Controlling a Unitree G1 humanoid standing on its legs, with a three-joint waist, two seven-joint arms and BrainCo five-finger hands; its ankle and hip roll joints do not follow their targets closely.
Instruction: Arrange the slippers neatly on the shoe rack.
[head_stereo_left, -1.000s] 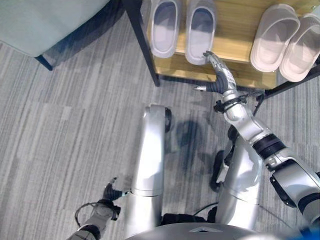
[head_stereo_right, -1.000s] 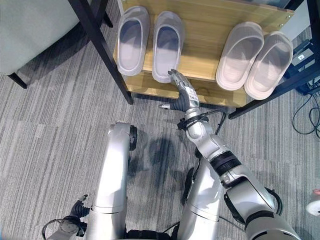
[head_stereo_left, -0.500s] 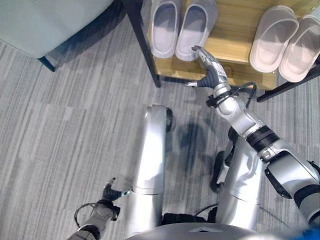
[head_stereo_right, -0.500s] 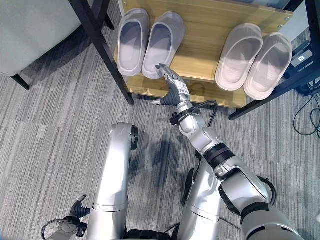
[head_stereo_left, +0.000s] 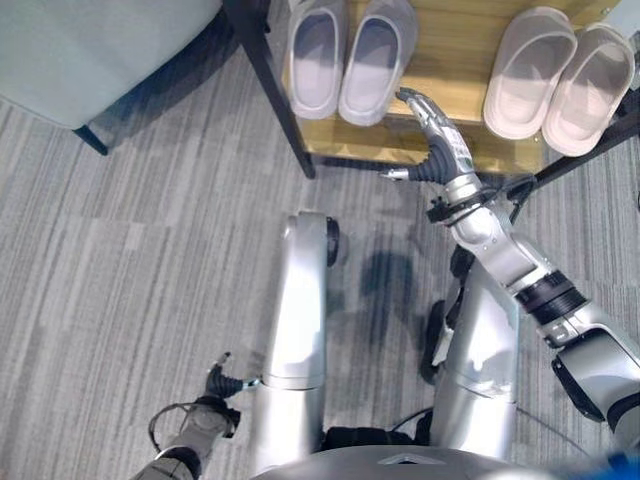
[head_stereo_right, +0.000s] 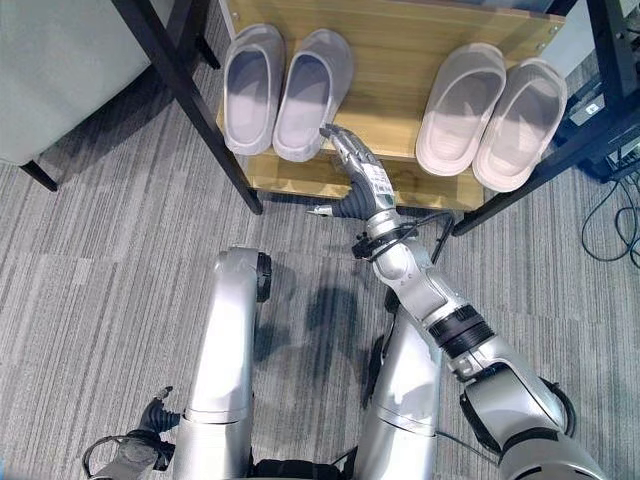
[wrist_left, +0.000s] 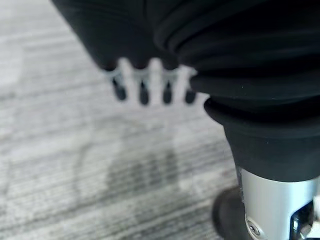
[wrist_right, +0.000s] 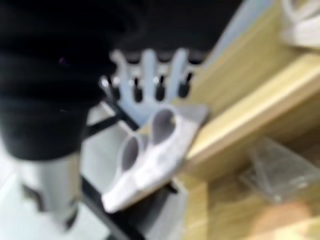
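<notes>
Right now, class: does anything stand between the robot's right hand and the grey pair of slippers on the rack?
Nothing visible does. The right hand reaches with straight fingers over the wooden shelf, its tips beside the heel of the nearer grey slipper. Only bare shelf lies between them; the pale pair sits off to the right.

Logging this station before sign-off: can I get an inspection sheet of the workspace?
Surface: wooden shoe rack with black frame, on grey carpet.
Job's things: grey slippers paired side by side; pale slippers paired, angled.
Clutter: clear plastic item on the lower shelf.
Hands: right hand open, fingers straight, by the grey pair's heel; left hand low, idle, open.
Cables: black cables on floor, right.
Surroundings: grey seat left of rack.
</notes>
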